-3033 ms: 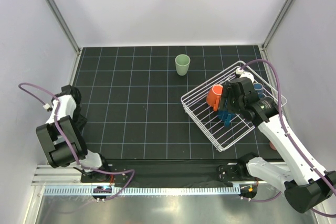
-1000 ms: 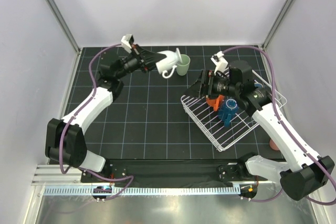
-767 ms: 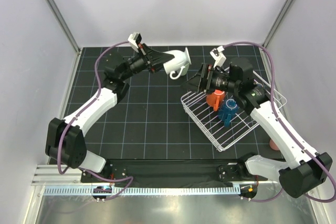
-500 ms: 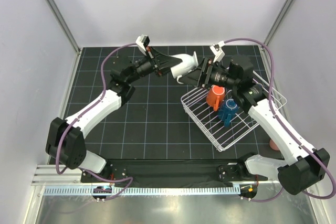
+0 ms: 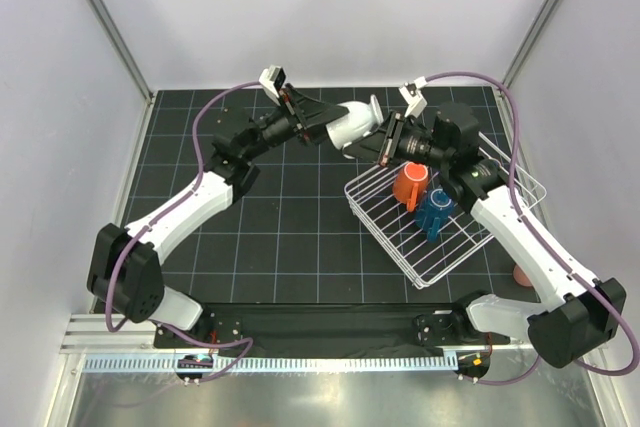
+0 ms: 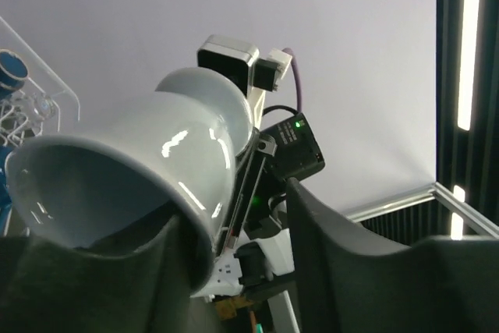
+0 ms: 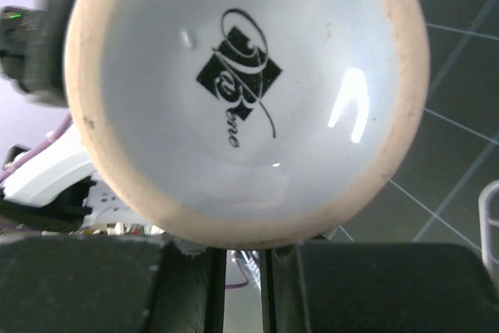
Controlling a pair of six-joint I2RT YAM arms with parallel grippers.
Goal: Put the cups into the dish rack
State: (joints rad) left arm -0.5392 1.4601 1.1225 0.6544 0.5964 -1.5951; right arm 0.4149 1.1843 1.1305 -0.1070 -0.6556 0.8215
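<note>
Handover in mid-air is the step in hand, by my reading. In the overhead view the white mug [image 5: 352, 125] hangs above the bench [image 5: 250, 217] in the upper centre of the frame. It lies on its side between the left pincer [image 5: 330, 124] at its mouth and the right pincer [image 5: 385, 143] at its foot. The dish rack [image 5: 372, 217] sits right of centre, already holding an orange mug [image 5: 408, 185] and a blue mug [image 5: 436, 209]. In the left wrist view the white mug [image 6: 156, 154] opens toward the lens and the left pincer [image 6: 234, 271] is slack: background shows between the mug wall and the outer finger. In the right wrist view the white mug [image 7: 249, 99] fills the frame with its stamped base, and the right pincer [image 7: 238, 259] is clenched narrow just under it, apparently on the hidden handle. Next, the left arm should back straight off the rim before the right lowers the mug into a free part of the rack. A second ago the mug hung further left beside a green tumbler, and the right pincer was spread wide.
</note>
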